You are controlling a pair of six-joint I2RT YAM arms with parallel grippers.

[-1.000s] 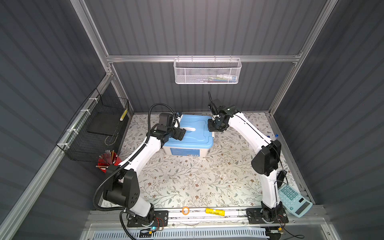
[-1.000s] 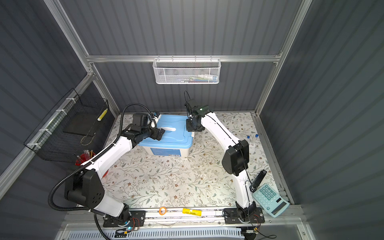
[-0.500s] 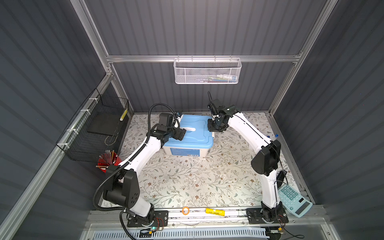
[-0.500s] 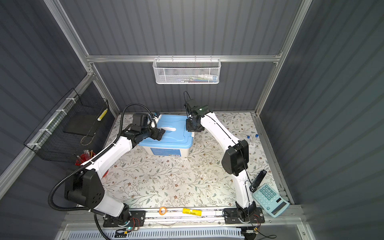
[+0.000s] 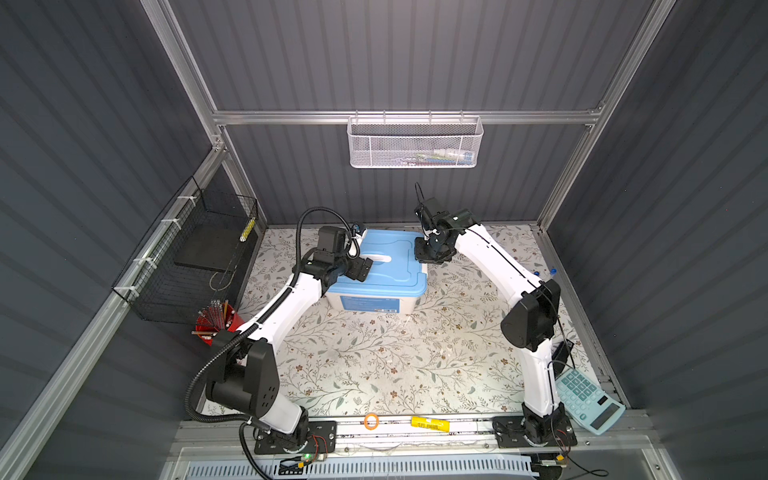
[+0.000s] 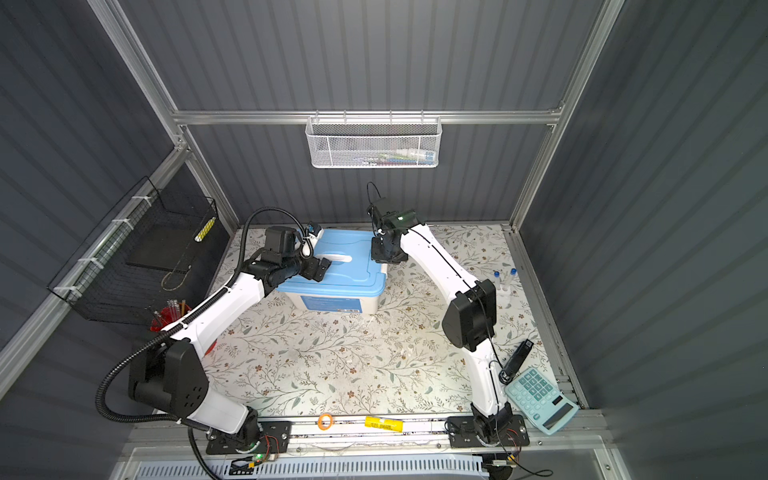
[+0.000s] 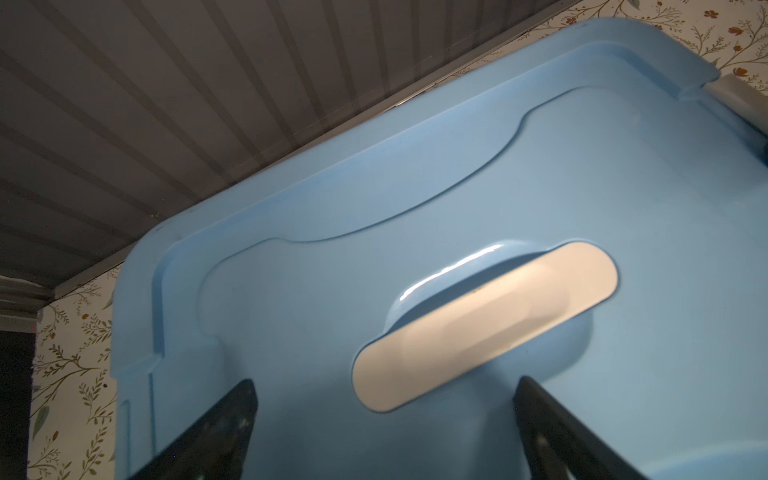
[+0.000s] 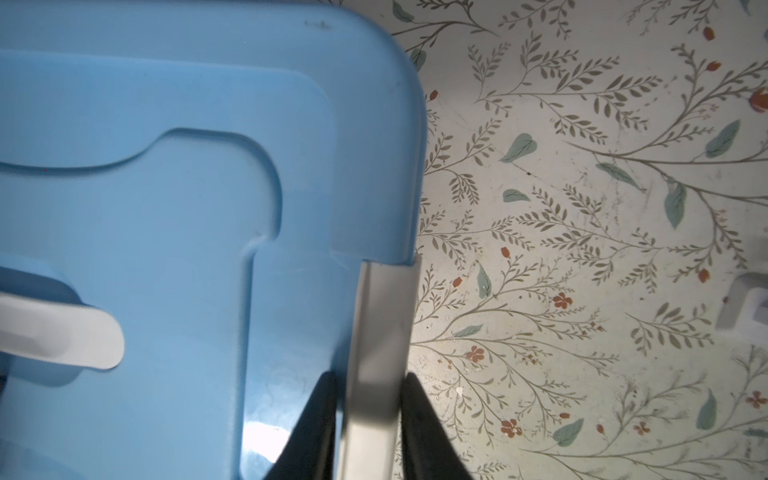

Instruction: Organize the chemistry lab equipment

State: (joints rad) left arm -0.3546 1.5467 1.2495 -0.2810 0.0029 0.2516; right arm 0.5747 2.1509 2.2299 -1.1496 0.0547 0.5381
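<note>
Red cup of sticks (image 5: 216,322) sits at the far left edge of the floral counter (image 5: 374,365), and next over the left fingers (image 7: 224,428) hang spread wide, holding nothing, just above the white handle (image 7: 482,324) of the blue lid (image 5: 395,266) on the bin (image 5: 365,301). On that lid's right end the right fingers (image 8: 318,428) are narrow, pinched on either side of the grey latch (image 8: 382,299). Lab-gear-wise, the white holed rack (image 6: 503,291) with two blue-capped tubes (image 6: 514,272) stands by the right wall, well apart from the bin, and the pale blue calculator (image 6: 540,399) is at the front right corner.
</note>
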